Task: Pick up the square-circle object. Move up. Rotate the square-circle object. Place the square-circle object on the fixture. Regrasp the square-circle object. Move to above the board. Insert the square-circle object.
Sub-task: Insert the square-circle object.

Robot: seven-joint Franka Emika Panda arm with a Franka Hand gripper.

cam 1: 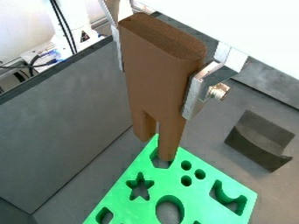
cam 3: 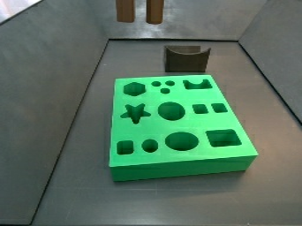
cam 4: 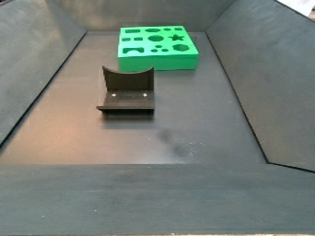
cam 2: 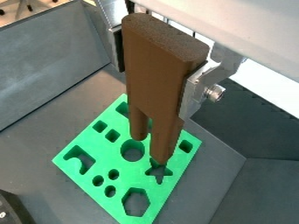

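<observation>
Prongs-down and upright, the square-circle object (cam 1: 159, 83) is pinched in my end effector (cam 1: 163, 77), hanging above the board (cam 2: 117, 153), well apart from the fixture (cam 1: 260, 137).

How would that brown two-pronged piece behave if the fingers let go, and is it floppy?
The brown piece looks rigid: its prongs hang straight between the fingers of the gripper. Released, it would probably drop onto the green board and topple, being tall and narrow.
</observation>
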